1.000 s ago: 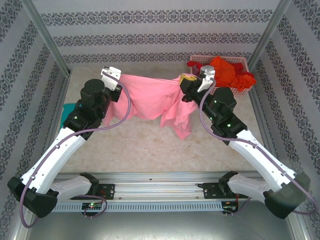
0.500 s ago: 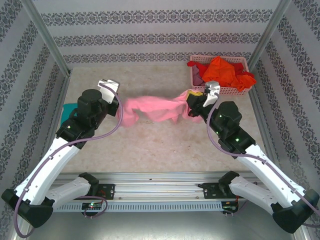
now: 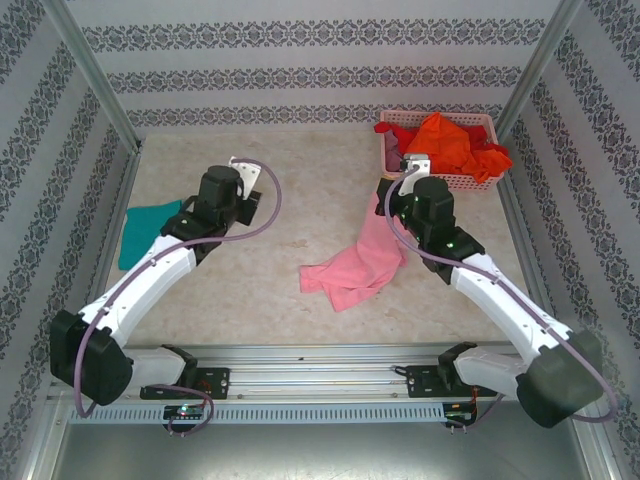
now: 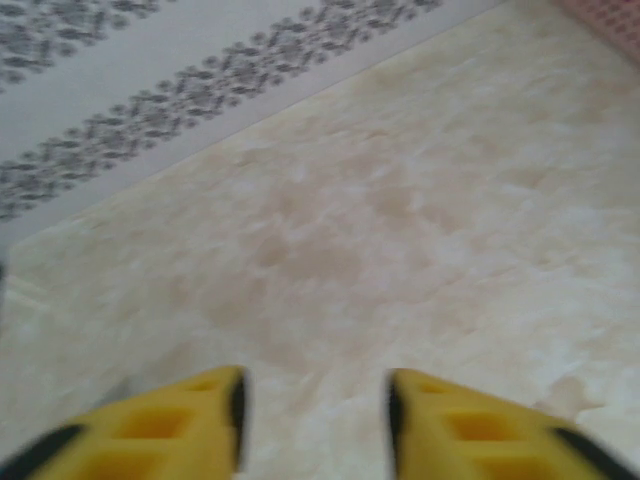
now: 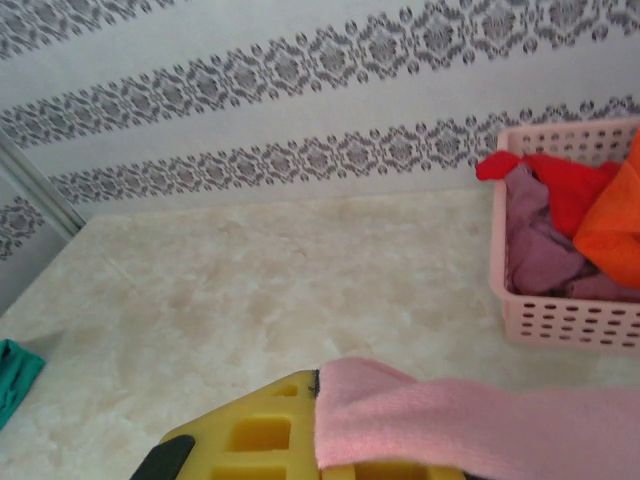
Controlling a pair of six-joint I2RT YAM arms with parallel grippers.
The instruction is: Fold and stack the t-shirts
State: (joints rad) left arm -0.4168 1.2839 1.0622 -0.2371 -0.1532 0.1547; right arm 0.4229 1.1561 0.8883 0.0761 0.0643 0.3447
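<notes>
While the right gripper (image 3: 388,192) sits clenched on one end of the light pink t-shirt (image 3: 350,270), the rest of that shirt trails away from it toward the near edge and ends in a crumpled heap on the table (image 3: 300,180), roughly midway between the two arms. From the right wrist, a yellow finger (image 5: 262,435) shows under a band of pink cloth running off to the right; the finger to the right of it is mostly covered by the fabric, so the pinch looks firm, though I can't see exactly how much cloth is caught. Over on the other side, the left gripper (image 4: 315,425) has its yellow fingers spread apart with nothing between them, just bare marbled tabletop below, and it sits well apart from the pink shirt. The teal t-shirt (image 3: 148,230) lies flat at the far left of the table, beside the left arm. At the back right stands the pink lattice basket (image 3: 470,180), just behind the right wrist, with an orange t-shirt (image 3: 445,135) piled highest, a red t-shirt (image 3: 490,158) spilling over its rim, and a mauve t-shirt (image 5: 545,255) tucked down inside.
</notes>
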